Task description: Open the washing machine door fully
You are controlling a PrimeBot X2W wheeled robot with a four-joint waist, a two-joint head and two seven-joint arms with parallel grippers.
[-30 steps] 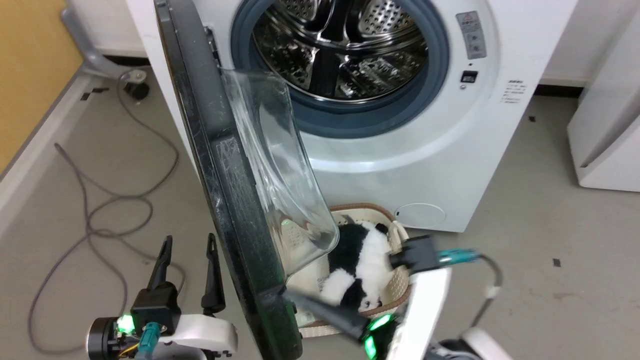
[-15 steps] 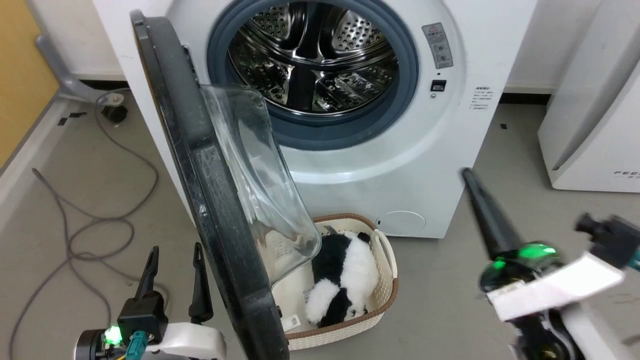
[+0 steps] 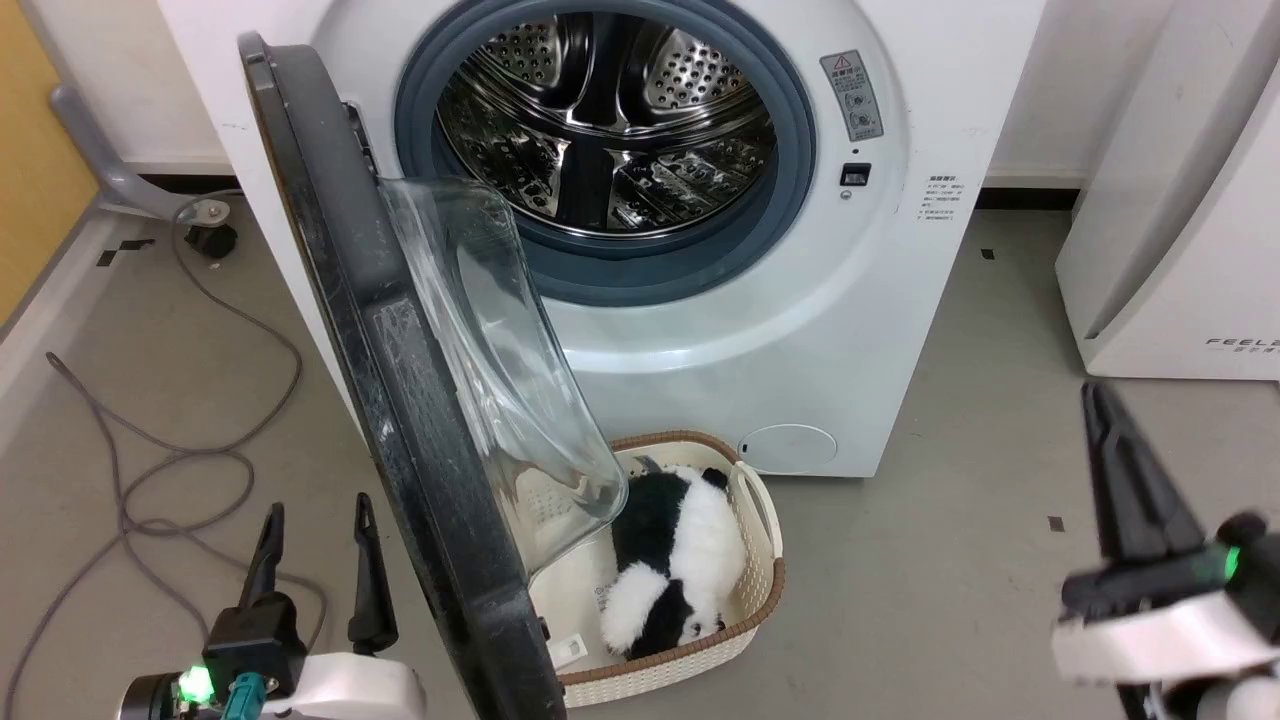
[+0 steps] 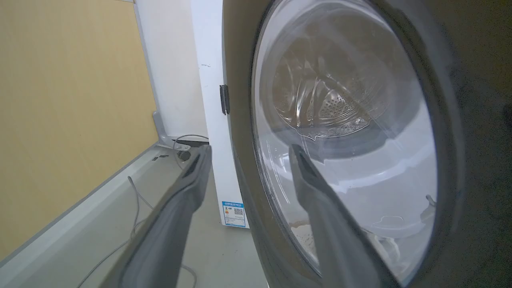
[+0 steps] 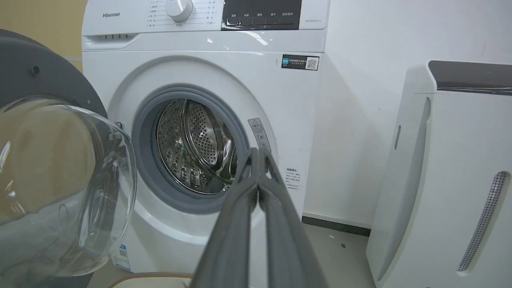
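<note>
Swung clear, right gripper (image 3: 1097, 400) hangs pressed together over grey floor (image 3: 950, 520); washing machine door (image 3: 395, 400) well left, beside spread left gripper (image 3: 317, 508).

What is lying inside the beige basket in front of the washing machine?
A black-and-white plush toy lies inside the basket, towards its right side. The open washing machine door covers the basket's left end, so what lies there cannot be seen.
</note>
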